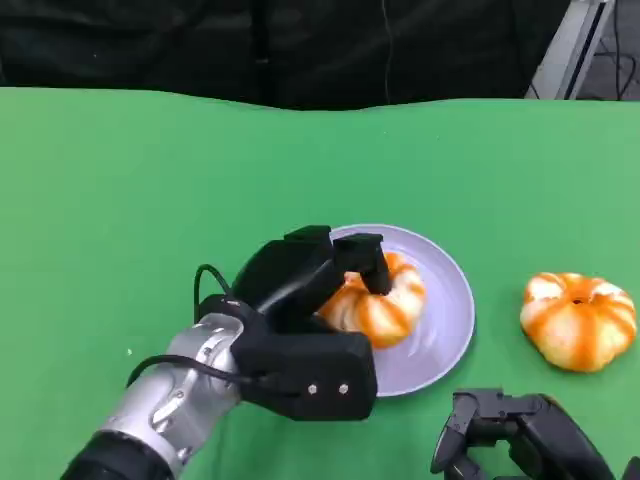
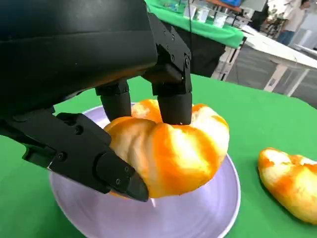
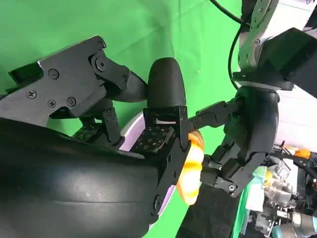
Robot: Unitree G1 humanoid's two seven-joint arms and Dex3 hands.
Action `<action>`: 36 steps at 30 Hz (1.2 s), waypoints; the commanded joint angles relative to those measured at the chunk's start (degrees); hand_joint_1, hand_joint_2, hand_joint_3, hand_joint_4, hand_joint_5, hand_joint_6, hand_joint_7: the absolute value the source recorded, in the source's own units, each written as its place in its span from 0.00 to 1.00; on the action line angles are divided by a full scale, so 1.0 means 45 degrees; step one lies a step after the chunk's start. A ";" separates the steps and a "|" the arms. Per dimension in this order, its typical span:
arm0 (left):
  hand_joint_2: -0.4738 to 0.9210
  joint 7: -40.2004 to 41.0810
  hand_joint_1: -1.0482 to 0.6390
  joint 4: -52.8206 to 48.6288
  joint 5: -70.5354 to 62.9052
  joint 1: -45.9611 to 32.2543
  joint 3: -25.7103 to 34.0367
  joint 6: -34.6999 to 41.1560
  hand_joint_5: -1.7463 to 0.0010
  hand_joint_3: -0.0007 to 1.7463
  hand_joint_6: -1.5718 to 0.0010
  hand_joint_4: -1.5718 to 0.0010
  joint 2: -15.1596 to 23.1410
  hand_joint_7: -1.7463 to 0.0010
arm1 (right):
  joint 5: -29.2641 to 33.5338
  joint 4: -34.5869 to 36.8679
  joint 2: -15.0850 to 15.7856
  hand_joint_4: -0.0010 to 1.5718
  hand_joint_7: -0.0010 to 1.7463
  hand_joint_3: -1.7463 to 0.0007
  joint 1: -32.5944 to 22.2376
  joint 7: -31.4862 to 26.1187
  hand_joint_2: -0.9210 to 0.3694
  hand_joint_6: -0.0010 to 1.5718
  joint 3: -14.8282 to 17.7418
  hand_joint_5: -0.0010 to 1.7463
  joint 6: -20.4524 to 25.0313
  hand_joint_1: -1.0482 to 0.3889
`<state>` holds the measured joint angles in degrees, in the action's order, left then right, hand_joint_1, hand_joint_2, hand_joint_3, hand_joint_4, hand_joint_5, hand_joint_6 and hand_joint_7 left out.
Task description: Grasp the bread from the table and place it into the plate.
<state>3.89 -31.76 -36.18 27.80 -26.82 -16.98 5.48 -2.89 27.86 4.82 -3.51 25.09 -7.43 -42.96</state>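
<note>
Over the lilac plate (image 1: 445,330), the left robot hand (image 1: 300,300) grips the bread (image 1: 385,300), which sits low on the dish. If its fingers (image 2: 173,106) open unevenly, the loaf may roll off the rim toward the second bread (image 1: 578,320) on the tabletop (image 1: 120,200).
</note>
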 commanded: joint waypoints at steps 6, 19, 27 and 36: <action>0.99 -0.0528 0.39 0.0038 -0.0172 0.0534 -0.0193 0.0612 0.91 0.01 0.48 0.46 0.0058 0.99 | 0.0210 -0.0151 0.0104 0.53 0.66 0.43 -0.0086 -0.0283 0.25 0.56 -0.0001 0.82 0.0035 0.64; 1.00 -0.1265 0.24 0.0189 -0.0267 0.0690 -0.0346 0.0955 1.00 0.16 0.60 0.56 0.0370 1.00 | 0.0246 0.0037 0.0102 0.53 0.66 0.43 -0.0020 -0.0308 0.26 0.55 -0.0004 0.82 -0.0258 0.64; 1.00 -0.3070 0.08 0.0705 0.0778 0.0657 0.0152 0.1385 0.99 0.47 0.70 0.68 0.0746 1.00 | 0.0030 0.0101 0.0071 0.53 0.65 0.44 0.0016 -0.0137 0.25 0.56 0.0004 0.83 -0.0129 0.65; 1.00 -0.3121 0.07 0.2027 0.1603 -0.0149 0.0902 0.1148 0.99 0.52 0.71 0.67 0.1278 1.00 | 0.0164 0.0222 0.0090 0.54 0.65 0.46 0.0063 -0.0244 0.23 0.56 0.0020 0.81 -0.0269 0.66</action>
<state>-10.48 -24.53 -29.95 29.05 -24.15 -11.68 9.72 -1.98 28.62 4.76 -3.22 24.26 -7.53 -43.68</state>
